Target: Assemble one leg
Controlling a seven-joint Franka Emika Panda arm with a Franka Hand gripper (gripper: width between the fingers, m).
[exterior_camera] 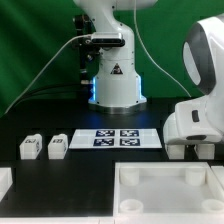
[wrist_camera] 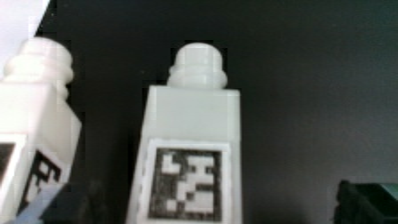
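The arm [exterior_camera: 108, 60] is mounted at the far side of the black counter [exterior_camera: 40, 115]. Its wrist end fills the exterior view's right.

The large white square piece [exterior_camera: 165, 188] lies at the near edge. No leg is fitted to any part of it that shows. The task is therefore judged to be at its start, with grasping, carrying and inserting all still to do.

The marker board [exterior_camera: 118, 138] lies flat at mid-counter, apart from the loose parts.

One leg [exterior_camera: 57, 146] and its neighbour [exterior_camera: 30, 147] sit side by side toward the exterior view's left, well apart from the square piece.

The wrist view centres on a leg [wrist_camera: 196, 140], with another leg [wrist_camera: 36, 120] just beside it and a dark gap between them (whether these are the exterior view's pair cannot be told). Each leg has the following features:

- a plain white block body
- a narrower, rounded stub at one end
- a black-and-white square tag on the face toward the camera, near the other end

The pincer [exterior_camera: 190, 150] hangs low over the counter at the exterior view's right. Its fingers merge with the white housing, so it cannot be told whether they are spread or pressed together.
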